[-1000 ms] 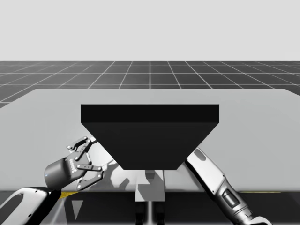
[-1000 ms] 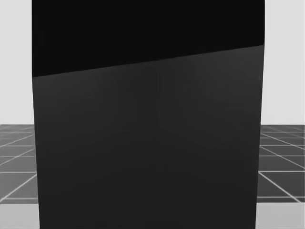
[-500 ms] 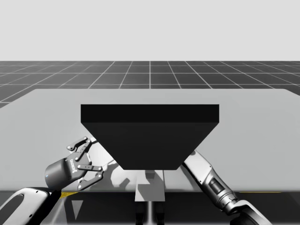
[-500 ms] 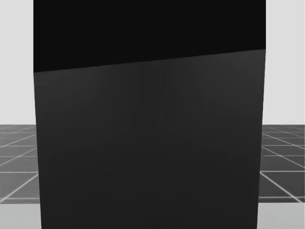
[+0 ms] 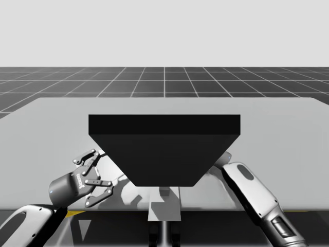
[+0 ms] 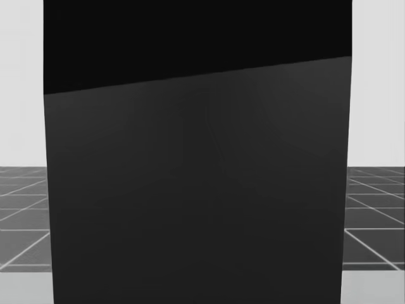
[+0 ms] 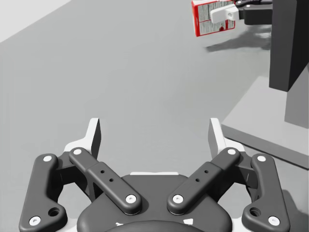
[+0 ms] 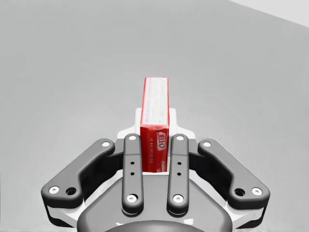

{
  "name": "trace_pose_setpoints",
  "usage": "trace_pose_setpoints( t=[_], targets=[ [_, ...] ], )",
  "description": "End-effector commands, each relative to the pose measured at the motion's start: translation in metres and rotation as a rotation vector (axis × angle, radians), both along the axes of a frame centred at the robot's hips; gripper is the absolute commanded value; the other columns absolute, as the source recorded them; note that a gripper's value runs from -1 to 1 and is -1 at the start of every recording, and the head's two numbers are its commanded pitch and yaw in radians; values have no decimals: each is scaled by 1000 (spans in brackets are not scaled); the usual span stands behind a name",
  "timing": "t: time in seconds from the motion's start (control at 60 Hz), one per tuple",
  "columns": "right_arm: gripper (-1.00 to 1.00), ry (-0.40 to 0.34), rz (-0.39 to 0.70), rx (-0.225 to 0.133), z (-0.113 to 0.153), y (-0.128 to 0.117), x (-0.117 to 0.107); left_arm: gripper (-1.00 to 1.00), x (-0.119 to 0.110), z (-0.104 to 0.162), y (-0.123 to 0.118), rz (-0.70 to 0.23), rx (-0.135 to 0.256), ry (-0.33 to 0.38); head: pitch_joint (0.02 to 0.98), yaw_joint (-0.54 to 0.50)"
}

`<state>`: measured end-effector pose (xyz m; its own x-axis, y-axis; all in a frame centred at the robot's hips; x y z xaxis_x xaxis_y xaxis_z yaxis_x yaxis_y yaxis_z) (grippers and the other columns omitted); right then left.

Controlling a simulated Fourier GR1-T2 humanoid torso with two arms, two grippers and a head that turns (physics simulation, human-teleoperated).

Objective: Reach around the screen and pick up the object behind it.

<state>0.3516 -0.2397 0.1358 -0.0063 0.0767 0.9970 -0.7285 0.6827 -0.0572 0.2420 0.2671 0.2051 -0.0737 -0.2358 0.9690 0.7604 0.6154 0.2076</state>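
Grips a thin red box (image 8: pixel 155 96) between both fingers of the right gripper (image 8: pixel 155 129), behind the black screen (image 5: pixel 164 154), on its far side. Seems light, stiff cardboard, smooth, easy to dent. Best to press on the two broad faces, near the middle, with gentle force. Holds the left gripper (image 7: pixel 154 137) wide open, empty, beside the screen.

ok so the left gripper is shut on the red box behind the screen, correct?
Not quite: the right gripper is shut on the red box, a finger on each side, as the right wrist view shows. The left gripper is open with nothing between its fingers; its wrist view shows the box ahead, beside the screen.
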Motion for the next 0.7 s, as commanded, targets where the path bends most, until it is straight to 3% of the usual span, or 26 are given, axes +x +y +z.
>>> trace_pose_setpoints(
  t=[0.017, 0.35, 0.517, 0.7],
  targets=[
    [1000, -79, -165, 26, 25, -50, 8, -1000, 1, 2, -1, 0, -2, -2, 93, -12],
    [1000, -234, -327, 94, 81, -95, 3, -1000, 4, 5, -2, 11, -7, -11, 91, -11],
    [1000, -391, -406, 147, 142, -114, -8, -1000, 4, 7, -2, 17, -11, -19, 92, -9],
    [1000, -567, -447, 173, 206, -123, -28, -1000, 5, 9, -5, 20, -14, -26, 90, -14]
  ],
)
